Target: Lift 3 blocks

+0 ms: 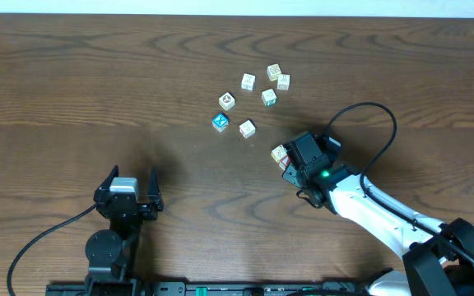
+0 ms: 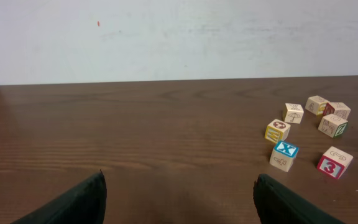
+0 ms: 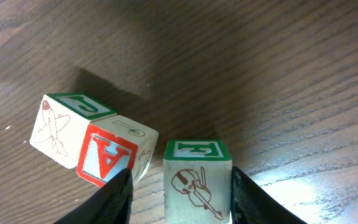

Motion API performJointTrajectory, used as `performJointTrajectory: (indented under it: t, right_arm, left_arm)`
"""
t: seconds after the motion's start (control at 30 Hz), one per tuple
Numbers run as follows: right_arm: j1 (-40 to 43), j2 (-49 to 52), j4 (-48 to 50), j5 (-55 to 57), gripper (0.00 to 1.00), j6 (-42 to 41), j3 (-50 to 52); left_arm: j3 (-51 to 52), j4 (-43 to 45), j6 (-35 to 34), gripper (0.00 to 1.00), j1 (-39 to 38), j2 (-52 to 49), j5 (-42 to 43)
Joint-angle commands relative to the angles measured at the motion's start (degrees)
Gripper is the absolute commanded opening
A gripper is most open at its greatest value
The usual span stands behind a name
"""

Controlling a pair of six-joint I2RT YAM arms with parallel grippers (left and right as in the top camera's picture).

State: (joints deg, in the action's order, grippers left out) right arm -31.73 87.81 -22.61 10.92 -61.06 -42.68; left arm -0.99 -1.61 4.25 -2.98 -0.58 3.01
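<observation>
The table (image 1: 72, 82) is dark, strongly grained wood, and behind its far edge stands a plain pale wall (image 2: 166, 37) with one tiny red speck (image 2: 98, 23) on it. A loose scatter of alphabet cubes lies toward the far middle of the table, among them a blue X block (image 2: 284, 151) and, just beside it, a red 3 block (image 2: 330, 167). A black cable (image 1: 369, 109) loops over the wood behind the right arm.

The right gripper (image 3: 180, 177) is down at the tabletop, nearer than that scatter and apart from it. Its jaws are partly spread, with the violin block (image 3: 197, 180) standing on the wood between them. One finger (image 3: 114, 199) shows a clear gap to the cube, while the other looks to be at its side, so it seems loosely bracketed rather than squeezed. Just beside it sit the red A block (image 3: 107, 155) and the airplane block (image 3: 58, 134), pressed together in a row. All three rest on the table.

The left gripper (image 2: 179, 199) hangs on the near left, spread wide, with only bare wood between its fingers.
</observation>
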Motion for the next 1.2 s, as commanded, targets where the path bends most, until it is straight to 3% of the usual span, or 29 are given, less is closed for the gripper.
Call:
performJointTrajectory:
  t: [0.0,0.17,1.17]
  right_arm:
    - [-0.2,0.6,-0.1,-0.3,0.48,0.5,0.1]
    - [-0.1,0.6,-0.3,-1.1,0.55,0.5,0.1]
    - [-0.1,-2.1,-5.5,-0.4,0.57,5.3,-0.9]
  left_arm:
    - [0.8,-2.4,-0.7,0.76,0.3,0.3,-0.5]
    - [0.8,-2.4,-0.7,0.76,0.3,0.3,-0.5]
    - [0.8,-2.4,-0.7,0.76,0.3,0.3,-0.5]
